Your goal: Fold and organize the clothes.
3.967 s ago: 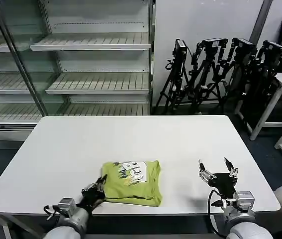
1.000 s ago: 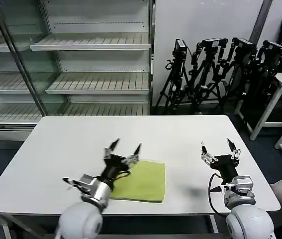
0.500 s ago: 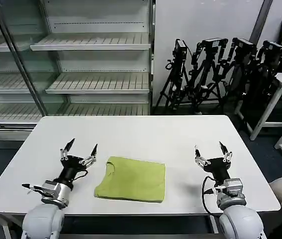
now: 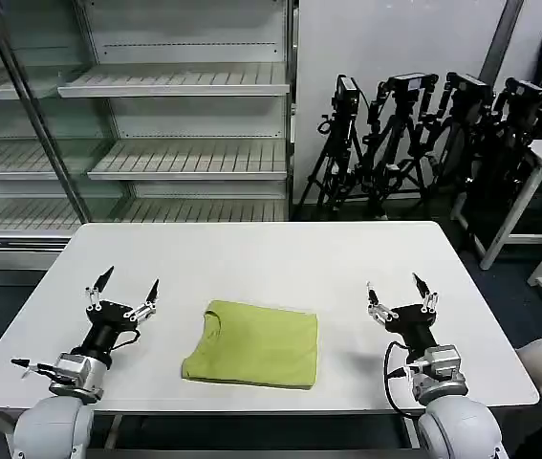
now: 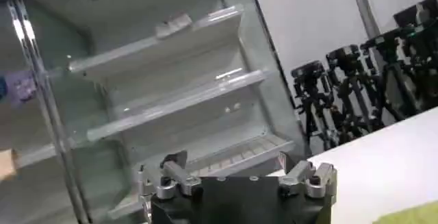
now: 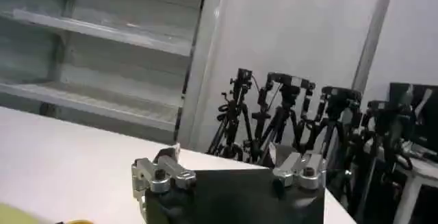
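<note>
Fold looks done, imo: shirt (image 4: 256, 356) lies on the desk (image 4: 280, 258) as a compact rectangle, plain side up, near the front edge, approx. centred. My left tool (image 4: 120, 293) is left of the shirt, well apart, fingers wide open, empty. Right tool (image 4: 398, 298) is right of it, same: open, empty. Maybe only tidying left.

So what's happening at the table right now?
The lime T-shirt lies folded into a neat rectangle on the white table, with nothing touching it. The left gripper is raised to its left and the right gripper to its right, both open and empty. The folding looks finished.
</note>
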